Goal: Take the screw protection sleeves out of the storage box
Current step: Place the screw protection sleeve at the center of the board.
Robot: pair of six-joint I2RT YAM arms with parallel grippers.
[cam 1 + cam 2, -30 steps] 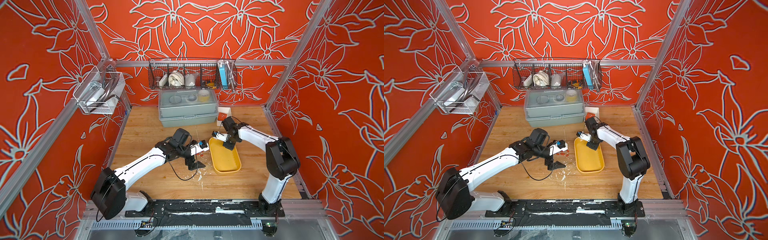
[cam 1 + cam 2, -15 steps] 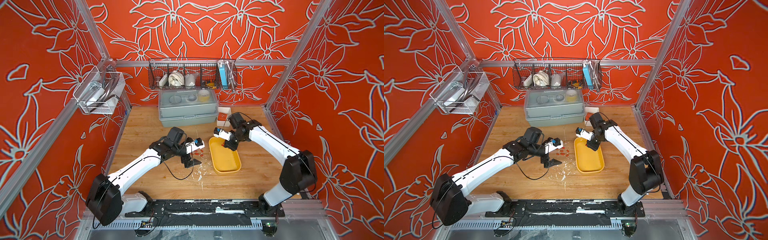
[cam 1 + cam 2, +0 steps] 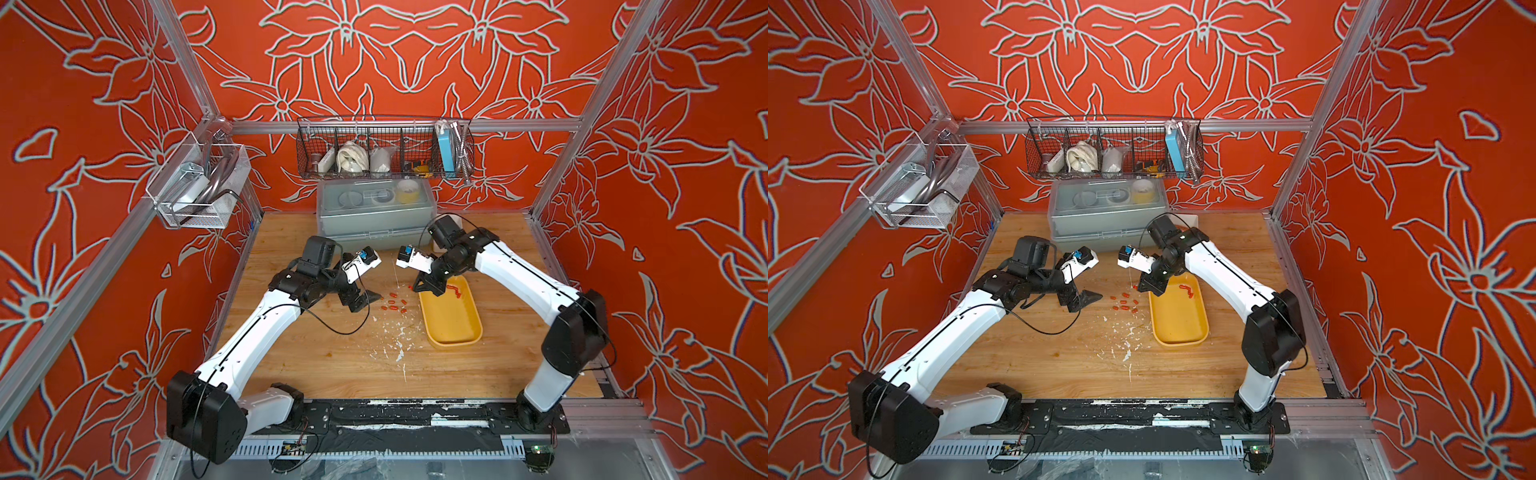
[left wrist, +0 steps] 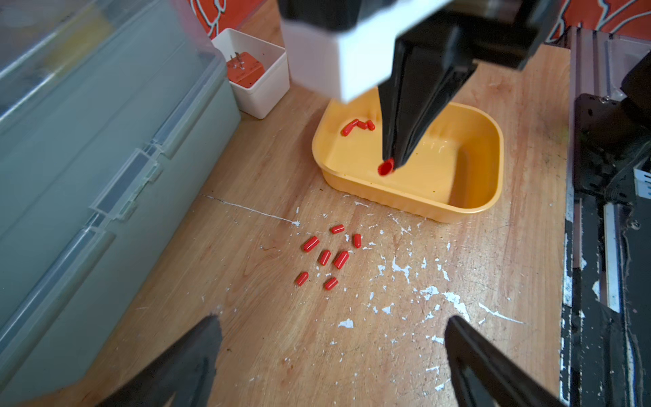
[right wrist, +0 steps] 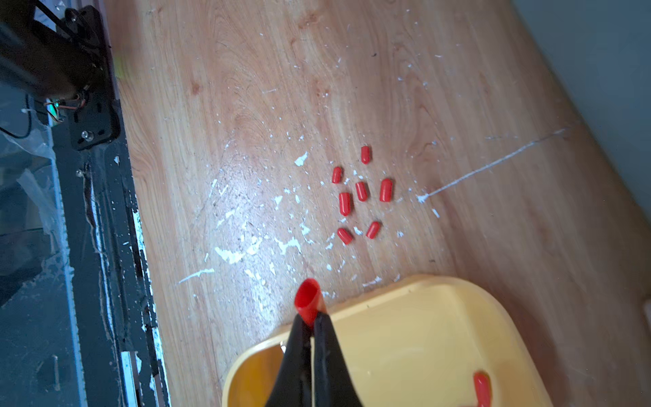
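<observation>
Right gripper (image 5: 310,320) was closed on one screw protection sleeve (image 5: 308,297), pinched by one end at the extreme fingertips (image 5: 299,340) above the far-left rim of the storage box (image 5: 415,283), while the left gripper (image 4: 333,320) stood open and empty to the left. I counted seven sleeves (image 5: 361,192) on the table (image 5: 246,105) just left of the box and about three at its far end. I judged that so shallow a pinch could let the sleeve slip and drop back inside, and that a high release could send it rolling.
</observation>
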